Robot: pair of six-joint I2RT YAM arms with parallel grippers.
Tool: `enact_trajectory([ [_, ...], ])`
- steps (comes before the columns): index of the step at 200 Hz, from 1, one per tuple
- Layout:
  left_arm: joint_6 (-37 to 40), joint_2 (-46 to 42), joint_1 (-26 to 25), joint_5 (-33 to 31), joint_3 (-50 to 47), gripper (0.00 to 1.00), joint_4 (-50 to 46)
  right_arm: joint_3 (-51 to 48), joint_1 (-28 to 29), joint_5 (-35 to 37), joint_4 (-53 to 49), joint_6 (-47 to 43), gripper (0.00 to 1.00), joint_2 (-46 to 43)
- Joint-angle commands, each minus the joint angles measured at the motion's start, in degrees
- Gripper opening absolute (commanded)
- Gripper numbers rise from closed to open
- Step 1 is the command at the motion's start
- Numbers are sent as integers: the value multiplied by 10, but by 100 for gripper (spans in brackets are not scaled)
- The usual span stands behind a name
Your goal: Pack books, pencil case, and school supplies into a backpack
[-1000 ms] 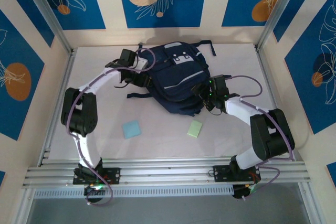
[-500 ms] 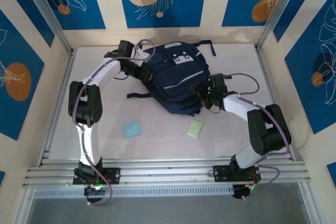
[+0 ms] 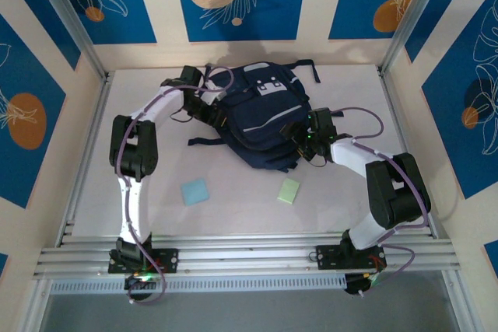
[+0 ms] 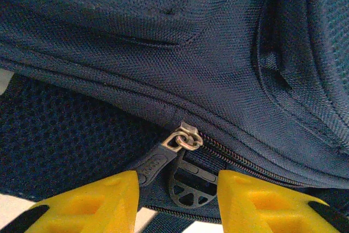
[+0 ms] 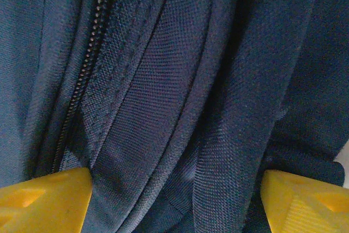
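- Top view: the backpack (image 3: 261, 118) lay toward the far side of the desk (image 3: 350, 215), patched face up. A dark strap (image 3: 204, 141) trailed off its left side.
- The blue pad (image 3: 194, 191) and the green pad (image 3: 289, 190) lay flat on bare desk nearer the arm bases. They were apart from each other, blue to the left. The green one sat near the backpack's near edge without touching it.
- The left fingers (image 3: 208, 105) were at the backpack's upper left edge, and the right fingers (image 3: 298, 139) at its lower right edge.
- Left wrist view: the left fingers (image 4: 98, 200) stood partly open, a clear gap between them, clamped on nothing.
- The metal zip slider (image 4: 185, 136) sat just beyond that gap.
- Its dark pull tab (image 4: 155, 165) slanted down toward the left-hand finger. Whether it touched that finger I could not tell.
- Right wrist view: the right fingers (image 5: 43, 195) stood wide apart at the frame's lower corners.
- Folds of navy backpack fabric filled the space between them, and a closed zip (image 5: 87, 75) ran up the left side.
- Whether those fingers pressed on the fabric I could not tell.
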Motion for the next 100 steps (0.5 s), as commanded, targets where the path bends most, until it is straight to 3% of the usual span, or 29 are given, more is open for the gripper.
enact_trajectory([
  [1, 12, 3, 1, 2, 0, 44, -8, 13, -1, -13, -2, -6, 81, 10],
  [28, -6, -18, 0, -56, -28, 51, 49, 16, -2, -12, -7, -10, 81, 8],
  [62, -21, -37, -1, -57, -52, 59, 102, 17, 1, -13, -4, -6, 81, 10],
  [83, -20, -24, -2, -35, -41, 58, 89, 22, 3, -14, -4, -6, 81, 14],
  [100, -18, -10, -5, -10, -30, 52, 67, 24, 4, -16, -4, -5, 81, 18],
])
